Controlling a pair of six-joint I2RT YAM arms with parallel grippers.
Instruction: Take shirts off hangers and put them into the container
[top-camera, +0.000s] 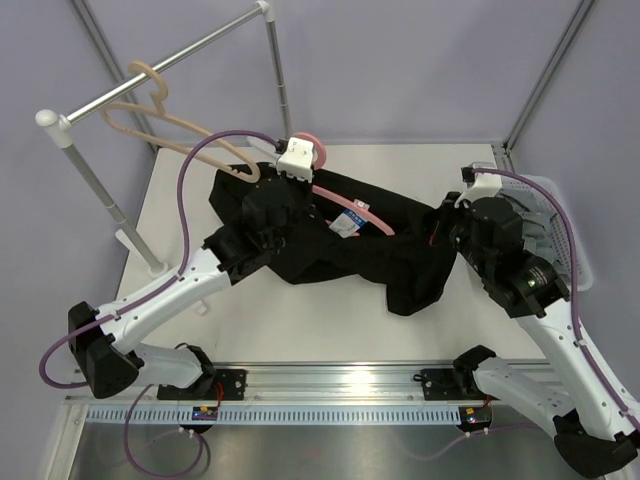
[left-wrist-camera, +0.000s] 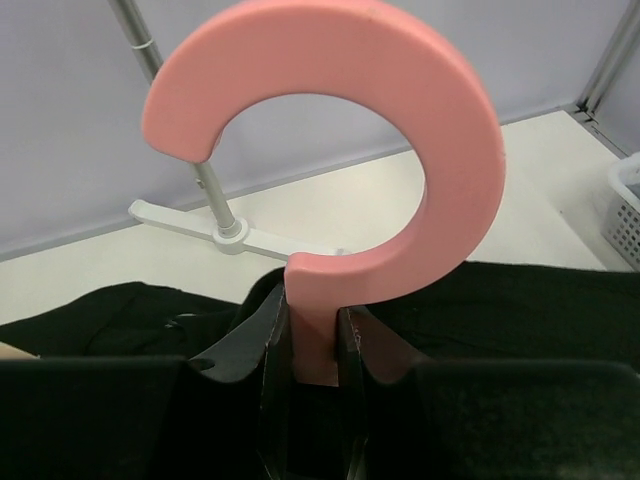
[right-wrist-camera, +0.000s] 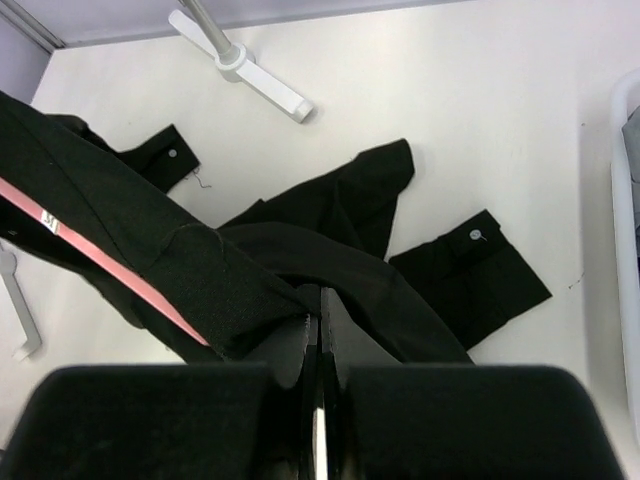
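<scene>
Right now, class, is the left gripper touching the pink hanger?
Touching. The left wrist view shows the left gripper clamped on the pink hanger at its neck, just below its hook.

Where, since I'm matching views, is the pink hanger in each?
Top external: pink hanger at centre, lying across black shirt.
Left wrist: its hook fills the centre, clamped in the left gripper.
Right wrist: thin strip at left.
Shared: rail's white foot.

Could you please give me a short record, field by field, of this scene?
Left gripper: shut on the neck of the pink plastic hanger
Right gripper: shut on the black cloth shirt
Shirt: sleeves on the white table, pink hanger inside it
Beige curved hanger: bare, hooked on the metal rail
White mesh plastic basket: at the table's right edge
</scene>
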